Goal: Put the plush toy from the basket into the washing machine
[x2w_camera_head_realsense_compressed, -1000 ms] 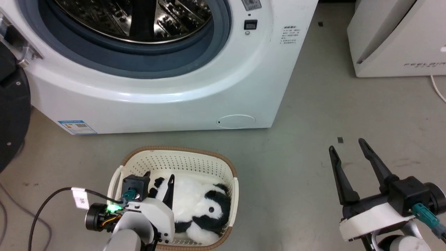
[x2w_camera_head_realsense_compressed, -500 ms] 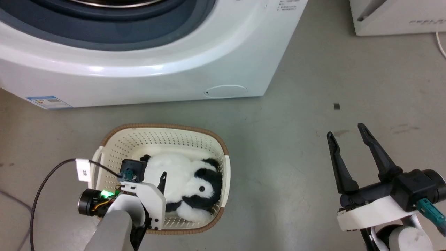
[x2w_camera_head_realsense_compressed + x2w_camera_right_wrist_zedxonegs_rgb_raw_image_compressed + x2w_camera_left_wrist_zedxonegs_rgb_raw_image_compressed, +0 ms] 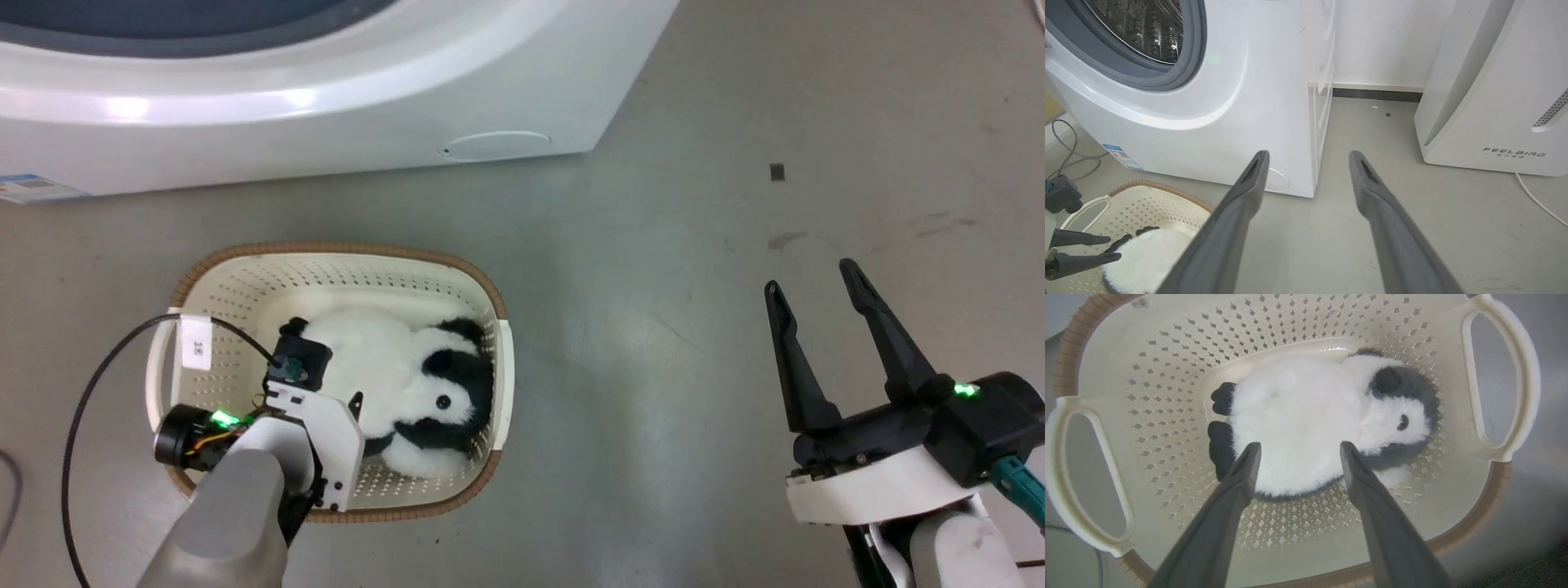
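Observation:
The black-and-white plush toy [image 3: 392, 380] lies on its side in the cream basket [image 3: 326, 249], head toward the basket's right handle. My left gripper [image 3: 1297, 447] is open and reaches down into the basket [image 3: 1167, 355]. Its fingertips [image 3: 1249, 451] straddle the white belly of the plush toy [image 3: 1298, 412]; I cannot tell whether they touch it. My right gripper [image 3: 810, 276] hangs open and empty over bare floor at the right. The washing machine [image 3: 326, 106] stands just beyond the basket. Its grey-ringed porthole and steel drum [image 3: 1147, 28] are open to the right wrist view.
A white FEELBIRD appliance [image 3: 1494, 102] stands right of the washing machine [image 3: 1229, 90], with a strip of grey floor [image 3: 1367, 134] between them. A black cable [image 3: 82, 392] loops from my left wrist over the basket's left handle. A white cord [image 3: 1535, 200] trails on the floor.
The head camera has tilted down, so the whole picture has shifted. My left gripper has sunk deeper into the basket over the plush toy. The right gripper stays open and has sunk a little.

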